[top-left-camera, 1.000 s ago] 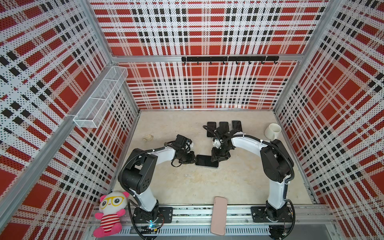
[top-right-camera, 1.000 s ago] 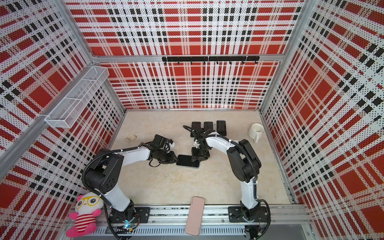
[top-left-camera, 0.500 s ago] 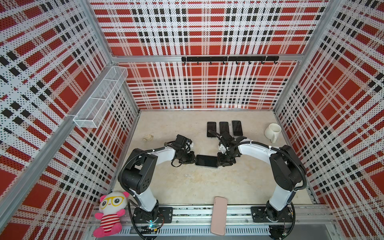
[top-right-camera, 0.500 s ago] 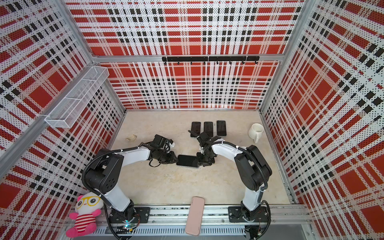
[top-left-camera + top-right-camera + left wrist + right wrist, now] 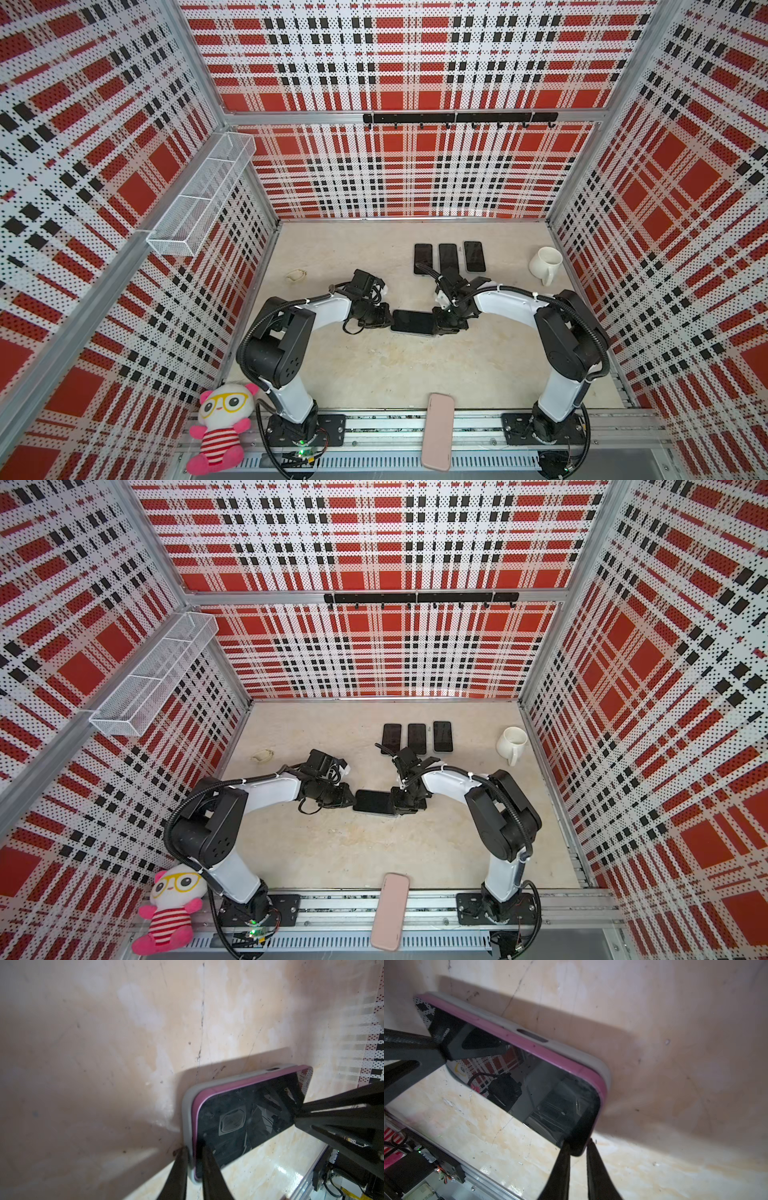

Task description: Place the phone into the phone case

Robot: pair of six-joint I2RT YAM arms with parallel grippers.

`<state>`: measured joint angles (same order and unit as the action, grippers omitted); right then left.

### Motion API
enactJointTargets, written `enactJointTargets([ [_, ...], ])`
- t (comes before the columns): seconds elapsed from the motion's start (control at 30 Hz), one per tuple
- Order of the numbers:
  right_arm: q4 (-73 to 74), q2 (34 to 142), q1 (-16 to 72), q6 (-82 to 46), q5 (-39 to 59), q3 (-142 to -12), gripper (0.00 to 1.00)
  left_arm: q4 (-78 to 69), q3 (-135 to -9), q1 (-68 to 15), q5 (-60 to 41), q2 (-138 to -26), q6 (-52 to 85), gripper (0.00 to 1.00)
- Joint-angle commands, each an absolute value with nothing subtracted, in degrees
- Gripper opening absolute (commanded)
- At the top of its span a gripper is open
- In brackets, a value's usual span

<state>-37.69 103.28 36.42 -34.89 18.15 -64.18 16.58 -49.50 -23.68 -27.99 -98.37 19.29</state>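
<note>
**Two-arm seating of a phone in its case.** The phone [image 5: 413,322], dark screen up and pink-edged, is lying near the centre of the table [image 5: 374,374]. Its long axis is running from 9 to 3 o'clock, and the grey phone case [image 5: 188,1109] is sitting beneath it.

The left gripper [image 5: 388,320] is meeting it from 9 o'clock and the right gripper [image 5: 437,326] from 3 o'clock. Each short end is thus being restrained, so the pair cannot slide along the table.

In the left wrist view the left gripper's fingers [image 5: 179,1172] are clamping one corner. One finger is lying outside the case rim and the other on the glass. This is a pinch on case and phone together, seemingly to press that end home.

In the right wrist view the right gripper [image 5: 578,1142] is pinching the opposite corner of the phone, its jaws standing nearly together around the thin edge.

In both wrist views a pink band is showing above the grey rim. This suggests the phone is resting in the case but is not yet fully pressed in. Whether any corner has clicked in cannot be told.

Three spare phones [image 5: 448,257] are lying in a row at 12 o'clock and a white mug [image 5: 545,264] is standing at 2 o'clock. A pink flat object [image 5: 437,432] is resting across the rail [image 5: 374,428] at 6 o'clock. All are well apart from the work.
</note>
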Motion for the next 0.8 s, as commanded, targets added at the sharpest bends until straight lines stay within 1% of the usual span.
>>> enactJointTargets([
  [0.0, -37.0, 105.7, 37.7, -36.1, 17.3, -62.9, 0.15, 16.1, -49.3, -25.1, -29.8, -99.6, 19.5, 0.16],
  [0.27, -38.2, 109.3, 41.1, -37.5, 15.4, -63.6, 0.12, 15.8, -49.3, -26.3, -29.9, -99.9, 19.7, 0.16],
  [0.57, -37.6, 111.4, 42.6, -39.4, 10.8, -62.6, 0.12, 15.7, -49.3, -26.5, -29.8, -99.7, 19.7, 0.16],
  [0.67, -38.2, 107.8, 42.6, -38.6, 10.4, -63.9, 0.12, 15.8, -49.3, -26.4, -29.5, -99.5, 19.7, 0.16],
  [0.77, -43.2, 102.7, 42.5, -37.9, 8.0, -66.7, 0.15, 15.8, -49.3, -26.0, -29.4, -99.3, 19.7, 0.16],
])
